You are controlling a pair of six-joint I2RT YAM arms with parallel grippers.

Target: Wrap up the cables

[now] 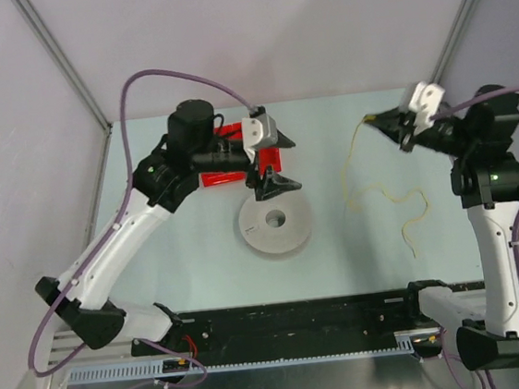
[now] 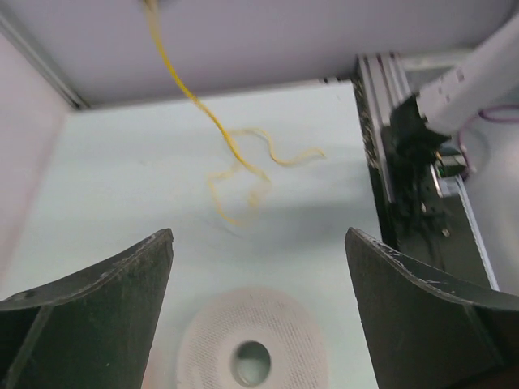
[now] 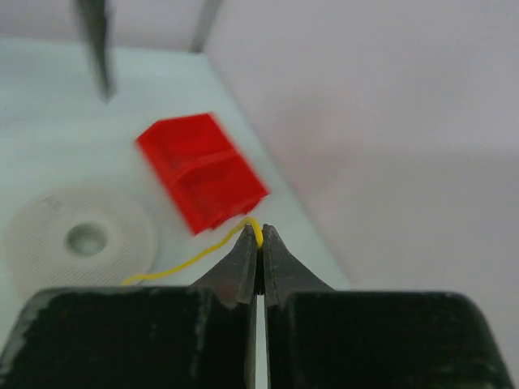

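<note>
Closest to the overhead camera, the left gripper hangs just behind the white spool, jaws wide apart and empty, with a red open bin also behind the spool. Well right of the spool, the right gripper is pinched on one end of the yellow cable. The rest of it lies in loose kinks on the pale green table, apart from the spool.

Left wrist view: both fingers are spread, the spool is directly below them, and the cable lies beyond it.

Right wrist view: the jaws are together on the cable tip, with spool and bin beyond.

I judge that wrapping has not yet begun. Next, that end must reach the left gripper, which will close on it. Lilac walls and metal frame posts enclose the table.
</note>
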